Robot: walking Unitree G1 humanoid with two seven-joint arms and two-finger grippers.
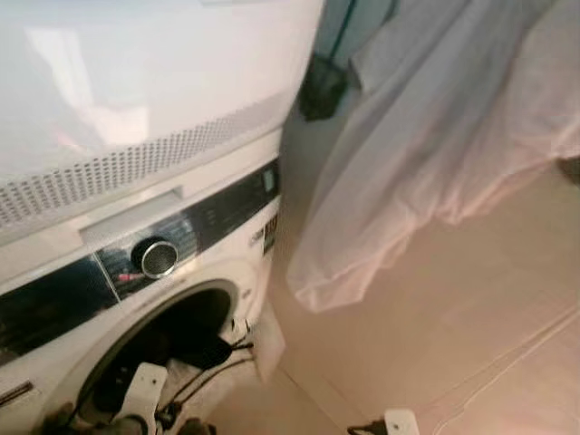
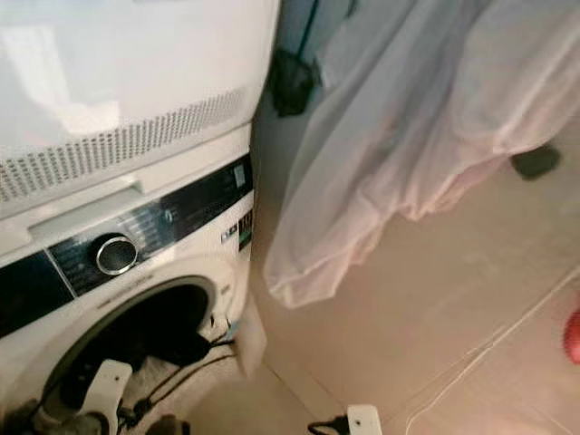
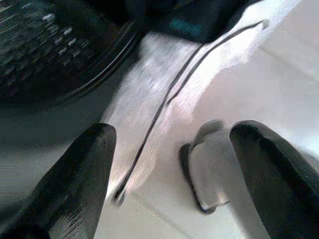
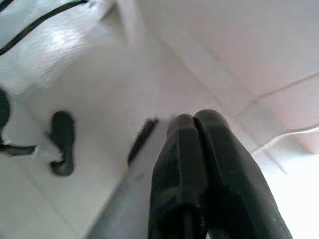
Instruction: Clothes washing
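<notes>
A white front-loading washing machine (image 1: pixel 227 281) stands at the left with a silver knob (image 1: pixel 157 257) on its dark panel. Its round drum opening (image 1: pixel 172 331) is uncovered and dark inside. My left arm (image 1: pixel 140 390) is low in front of that opening. In the left wrist view my left gripper (image 3: pixel 174 137) is open with nothing between its fingers, the dark drum (image 3: pixel 55 45) just beyond. My right gripper (image 4: pixel 194 122) is shut on nothing above the pale floor tiles (image 4: pixel 99 99). The right wrist (image 1: pixel 399 421) sits at the bottom edge of the head view.
A white appliance (image 1: pixel 136 82) with a perforated strip is stacked on the washer. A pale sheer curtain (image 1: pixel 435 136) hangs at the right above the tiled floor (image 1: pixel 471 299). Black cables (image 1: pixel 213 367) trail by the opening. A dark object (image 2: pixel 535 161) lies on the floor.
</notes>
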